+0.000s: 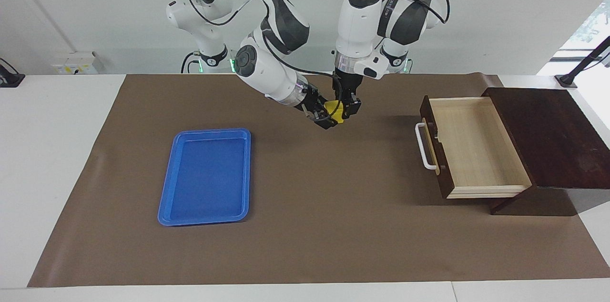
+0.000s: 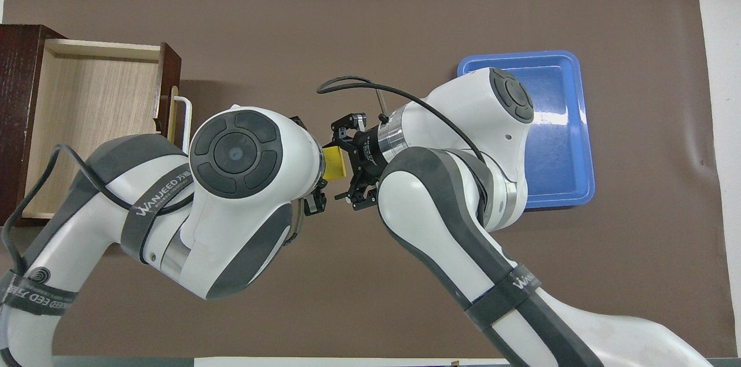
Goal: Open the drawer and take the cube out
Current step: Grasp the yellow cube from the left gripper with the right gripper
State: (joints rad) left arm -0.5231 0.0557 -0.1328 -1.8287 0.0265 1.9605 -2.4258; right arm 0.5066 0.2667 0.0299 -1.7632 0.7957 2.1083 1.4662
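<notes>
The small yellow cube (image 1: 335,111) hangs in the air over the middle of the brown mat, also seen in the overhead view (image 2: 334,163). My left gripper (image 1: 347,109) points straight down and is shut on the cube. My right gripper (image 1: 326,118) reaches in slanted from the right arm's end, its fingers spread open on either side of the cube (image 2: 349,162). The dark brown box's drawer (image 1: 476,145) stands pulled out at the left arm's end, its pale wood inside bare (image 2: 92,118). Its white bar handle (image 1: 424,147) faces the mat's middle.
A blue plastic tray (image 1: 167,197) lies empty on the mat toward the right arm's end; the right arm partly covers it in the overhead view (image 2: 576,124). The brown mat (image 1: 333,226) covers most of the white table.
</notes>
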